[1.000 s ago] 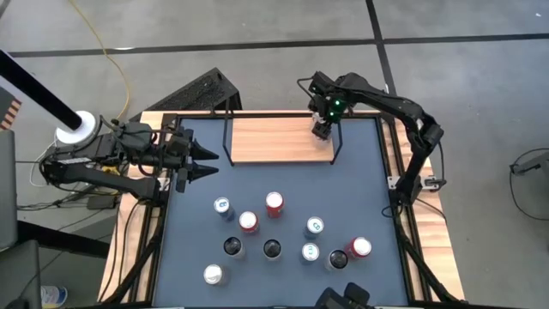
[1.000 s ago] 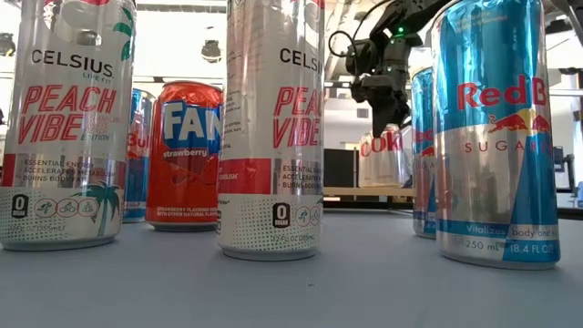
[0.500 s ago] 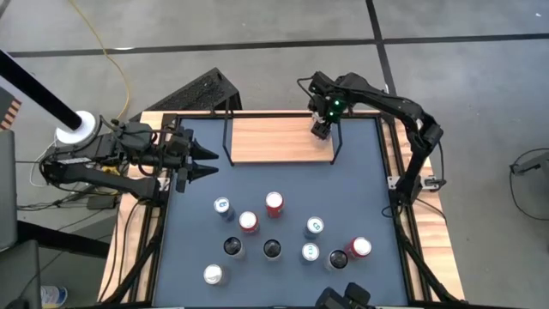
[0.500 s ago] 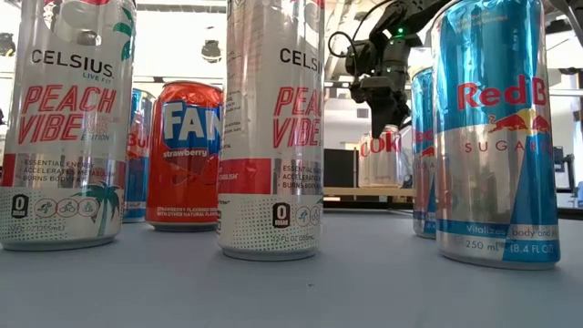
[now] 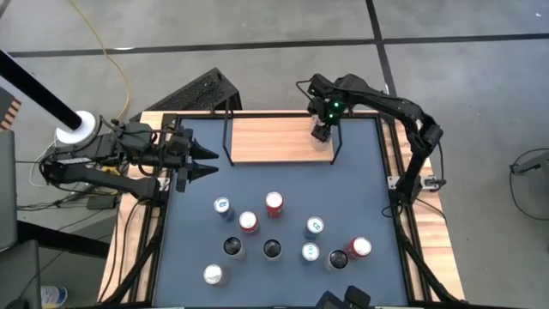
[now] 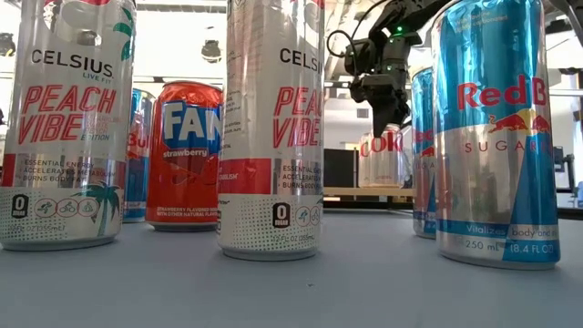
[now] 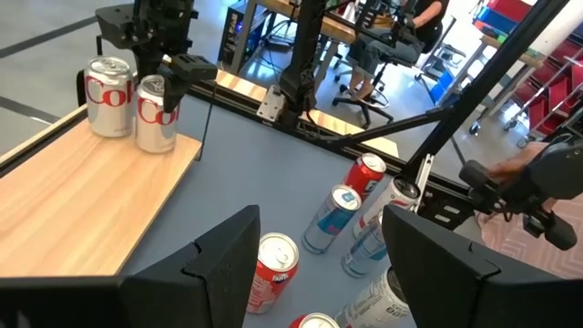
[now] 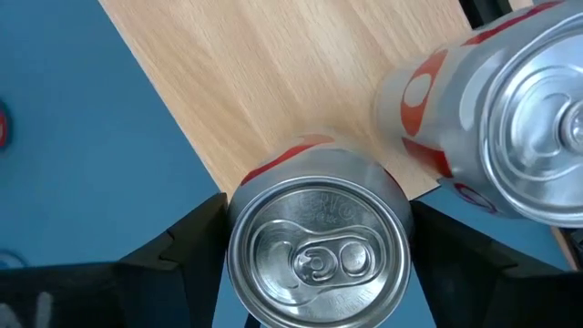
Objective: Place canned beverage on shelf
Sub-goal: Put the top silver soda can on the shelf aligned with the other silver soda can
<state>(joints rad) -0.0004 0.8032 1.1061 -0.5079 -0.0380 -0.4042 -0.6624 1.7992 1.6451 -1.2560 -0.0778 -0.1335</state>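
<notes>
High view: right gripper [image 5: 322, 130] over the right end of the light-wood, black-wire-framed shelf [image 5: 270, 140]. Left gripper [image 5: 204, 163] parked open at the table's left edge.

Left wrist view: two silver-and-red Coke cans [image 7: 156, 113] upright on the shelf.

Right wrist view: open fingers [image 8: 187, 239] straddle the nearer can.

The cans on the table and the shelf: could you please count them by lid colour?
Red-topped cans: 3
Blue-and-white-topped cans: 3
Black-topped cans: 3
Silver-topped can on the table: 1
Coke cans on the shelf: 2
Total: 12
</notes>
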